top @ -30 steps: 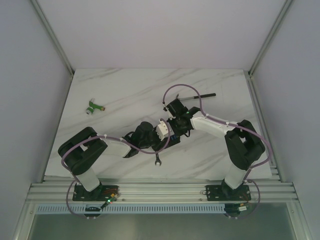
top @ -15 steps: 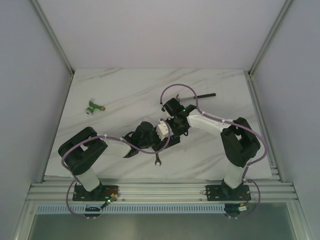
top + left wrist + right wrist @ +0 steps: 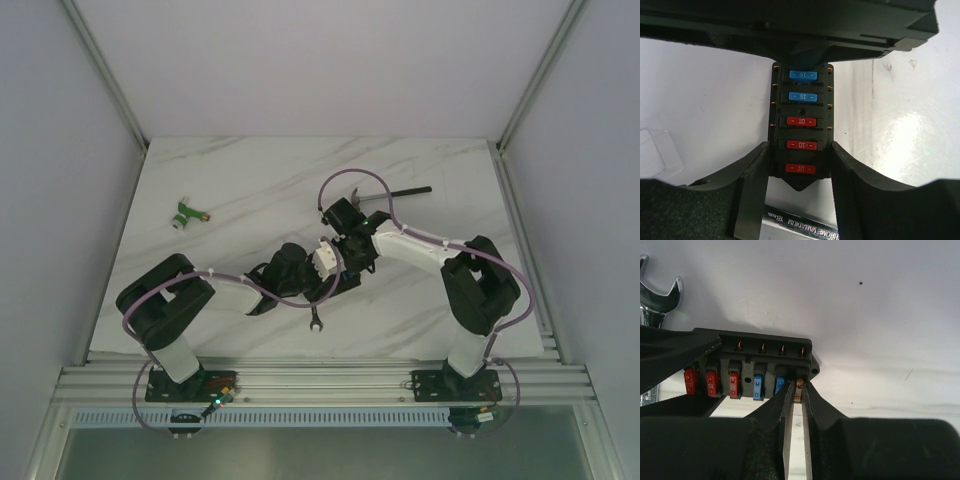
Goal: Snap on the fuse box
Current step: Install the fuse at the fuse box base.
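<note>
While your left gripper [image 3: 800, 150] clamps the fuse box [image 3: 801, 109] by its long sides, the box sits mid-table, nearer the near edge than the far one and well apart from both side rails. You have a broad stretch of marble table [image 3: 250, 170] beyond it. The green-and-white connector [image 3: 186, 214] lies far to the left and a thin dark tool [image 3: 405, 190] toward the far right. The wrench [image 3: 315, 322] lies just on the near side of the box, its shaft passing under the left fingers. A clear plastic piece [image 3: 657, 150] rests beside the box.

Since a second ago, your right arm has drawn its elbow inward and its wrist slightly left, the cable loop with it; the left arm, box and wrench have kept their places.

Your left arm reaches low and rightward. The right arm folds back toward the centre, wrist pitched down at the box's end. The right gripper [image 3: 799, 390] has its jaws a thin slit apart, tips either side of an amber fuse [image 3: 798, 385] in the end slot; you cannot tell whether they pinch it.
</note>
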`<state>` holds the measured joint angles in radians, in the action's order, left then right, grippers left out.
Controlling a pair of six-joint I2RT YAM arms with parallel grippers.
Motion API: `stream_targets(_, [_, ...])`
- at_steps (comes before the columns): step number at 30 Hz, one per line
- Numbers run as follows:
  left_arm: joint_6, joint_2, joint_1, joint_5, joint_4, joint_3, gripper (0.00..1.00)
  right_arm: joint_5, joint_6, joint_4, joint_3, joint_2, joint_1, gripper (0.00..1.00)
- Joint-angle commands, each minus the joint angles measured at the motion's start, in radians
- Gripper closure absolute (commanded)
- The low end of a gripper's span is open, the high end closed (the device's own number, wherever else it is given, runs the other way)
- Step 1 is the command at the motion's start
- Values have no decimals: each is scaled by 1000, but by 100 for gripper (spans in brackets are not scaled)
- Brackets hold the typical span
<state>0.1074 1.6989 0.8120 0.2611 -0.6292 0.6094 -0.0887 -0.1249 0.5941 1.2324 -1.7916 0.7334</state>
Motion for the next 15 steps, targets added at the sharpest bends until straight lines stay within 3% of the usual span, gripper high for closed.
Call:
stream_targets(1, [-1, 6, -3, 6, 65, -19, 46, 71, -7, 66, -29, 29, -5, 80])
stream_targets(7, [-4, -20, -4, -5, 57, -35, 33, 92, -20, 66, -2, 68, -26, 75])
stream_targets(15, [-9, -34, -3, -8, 59, -44, 28, 102, -46, 46, 3, 66, -44, 75])
